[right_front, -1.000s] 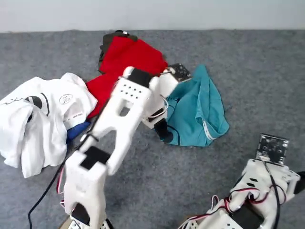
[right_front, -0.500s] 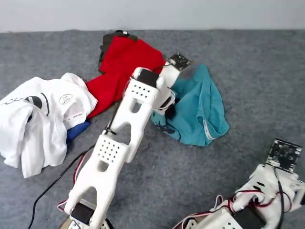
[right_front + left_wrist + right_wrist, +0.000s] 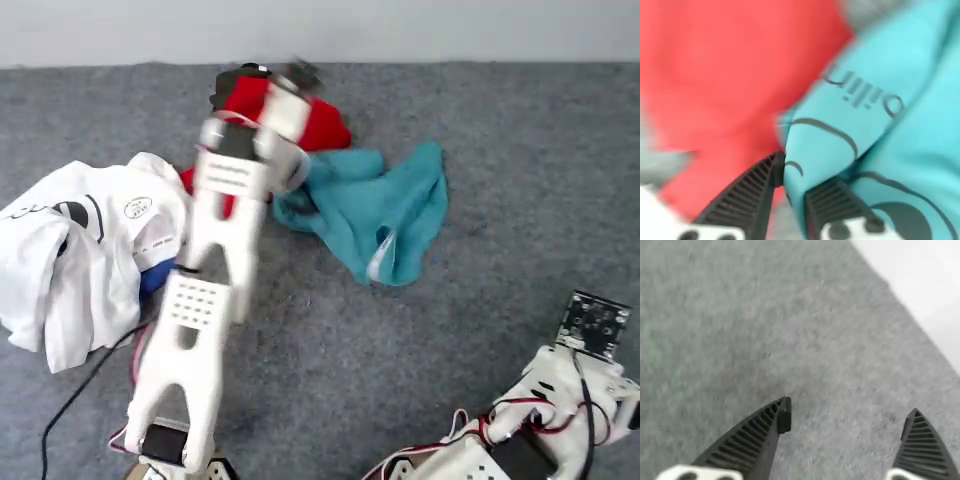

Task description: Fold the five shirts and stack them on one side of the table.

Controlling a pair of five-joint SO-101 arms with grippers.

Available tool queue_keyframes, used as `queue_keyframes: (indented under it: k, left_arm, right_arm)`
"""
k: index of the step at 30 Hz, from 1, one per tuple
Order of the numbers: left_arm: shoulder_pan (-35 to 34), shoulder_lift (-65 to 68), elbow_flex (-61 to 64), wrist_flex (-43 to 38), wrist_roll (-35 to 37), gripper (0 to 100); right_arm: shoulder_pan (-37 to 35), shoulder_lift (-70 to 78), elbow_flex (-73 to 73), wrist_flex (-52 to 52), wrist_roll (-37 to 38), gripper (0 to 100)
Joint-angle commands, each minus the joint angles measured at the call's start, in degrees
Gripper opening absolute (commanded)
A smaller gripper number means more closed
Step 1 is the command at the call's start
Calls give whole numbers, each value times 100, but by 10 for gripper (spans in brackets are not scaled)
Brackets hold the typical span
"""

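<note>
My left gripper [image 3: 801, 175] is shut on a fold of the teal shirt [image 3: 890, 125], right beside the red shirt [image 3: 715, 75]. In the high view the left arm stretches from the near edge up to the red shirt [image 3: 325, 125], with the gripper [image 3: 288, 185] at the left end of the teal shirt [image 3: 385, 210], which trails to the right. A white shirt [image 3: 80, 250] lies crumpled at the left, a blue shirt [image 3: 155, 275] peeks from under it, and a black shirt [image 3: 228, 85] lies behind the red one. My right gripper [image 3: 850, 417] stands open over bare carpet.
The table is covered in grey carpet [image 3: 480, 330], with open room across the right half and the near middle. The right arm [image 3: 560, 400] sits folded at the near right corner. A white wall [image 3: 400, 30] runs along the far edge.
The left arm swung left and toward the far edge, dragging the teal shirt with it up against the red shirt. The right arm drew back toward the near right corner.
</note>
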Motion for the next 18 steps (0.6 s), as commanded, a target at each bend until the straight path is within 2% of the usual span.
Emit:
queue_keyframes:
  k: [1,10,18]
  left_arm:
    - [-738,-1609,-391,114,62,12]
    - [-2585,-3534,-391,114,62,13]
    - [-3332,-3921,-391,114,62,13]
  right_arm:
    - [31,-22,202,4,369,357]
    - [31,-22,431,-40,484,357]
    - [31,-22,431,-40,492,357]
